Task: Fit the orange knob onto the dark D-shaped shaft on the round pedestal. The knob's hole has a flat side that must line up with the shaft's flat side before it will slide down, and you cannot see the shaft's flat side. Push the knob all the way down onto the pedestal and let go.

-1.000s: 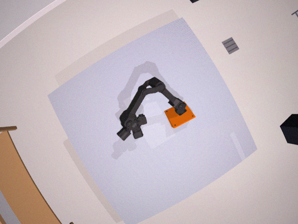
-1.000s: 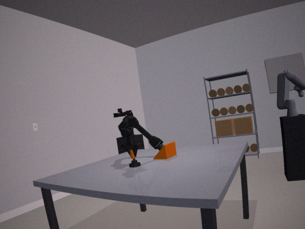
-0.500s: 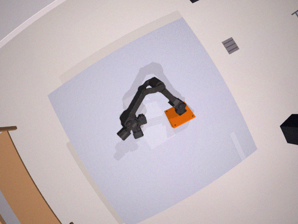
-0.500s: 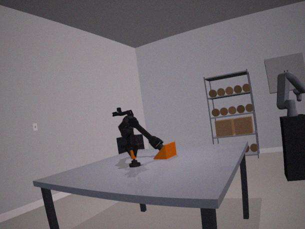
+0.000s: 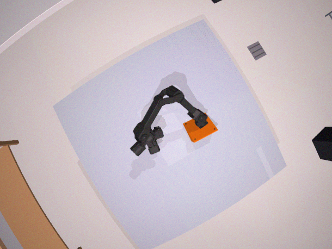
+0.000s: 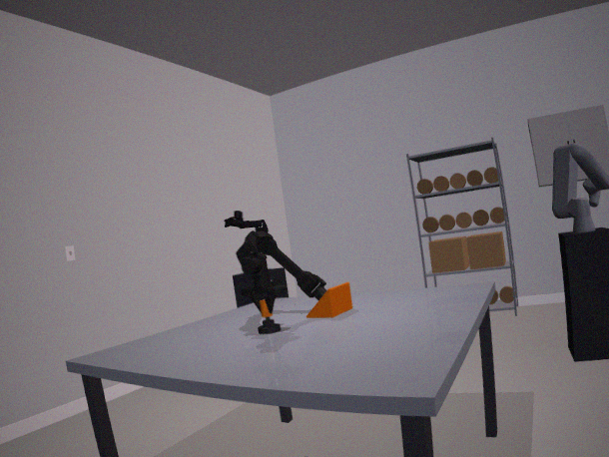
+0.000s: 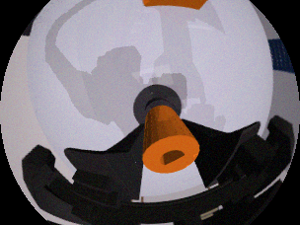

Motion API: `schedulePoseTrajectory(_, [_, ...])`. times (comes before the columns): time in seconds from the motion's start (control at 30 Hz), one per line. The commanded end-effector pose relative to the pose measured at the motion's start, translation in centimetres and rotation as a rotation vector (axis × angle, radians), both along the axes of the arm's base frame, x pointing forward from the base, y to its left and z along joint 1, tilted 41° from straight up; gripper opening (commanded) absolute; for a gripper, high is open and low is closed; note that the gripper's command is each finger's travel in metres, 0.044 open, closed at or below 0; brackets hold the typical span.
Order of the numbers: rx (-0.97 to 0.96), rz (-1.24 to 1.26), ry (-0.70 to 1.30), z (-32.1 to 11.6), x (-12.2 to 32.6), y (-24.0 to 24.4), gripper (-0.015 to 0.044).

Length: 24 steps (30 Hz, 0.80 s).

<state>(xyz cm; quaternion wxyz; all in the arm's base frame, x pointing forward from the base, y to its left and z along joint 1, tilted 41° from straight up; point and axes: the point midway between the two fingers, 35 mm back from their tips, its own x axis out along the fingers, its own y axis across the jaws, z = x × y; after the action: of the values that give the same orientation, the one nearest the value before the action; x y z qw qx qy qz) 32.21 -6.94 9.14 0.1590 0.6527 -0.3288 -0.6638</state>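
orange knob [image 6: 266, 308] [image 7: 170, 140] is gripped by the gripper [image 6: 267, 310] [image 7: 162, 124], the round pedestal [image 6: 269, 327] [image 7: 143, 106] beyond it toward twelve o'clock in the wrist view; no lettering is readable.

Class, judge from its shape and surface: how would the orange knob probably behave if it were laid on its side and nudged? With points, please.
The orange knob [image 6: 266, 308] [image 7: 170, 127] would probably roll in a curve, since it tapers. Its unbroken outline suggests it is stiff, unlikely to squash.
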Motion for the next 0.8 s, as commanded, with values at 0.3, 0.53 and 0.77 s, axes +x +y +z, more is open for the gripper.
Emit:
schedulePoseTrajectory(0.3, [-0.005, 0.003, 0.001, 0.05, 0.01, -0.11, 0.0000])
schedulePoseTrajectory(0.53, [-0.005, 0.003, 0.001, 0.05, 0.01, -0.11, 0.0000])
schedulePoseTrajectory(0.77, [-0.006, -0.008, -0.008, 0.55, -0.02, 0.30, 0.0000])
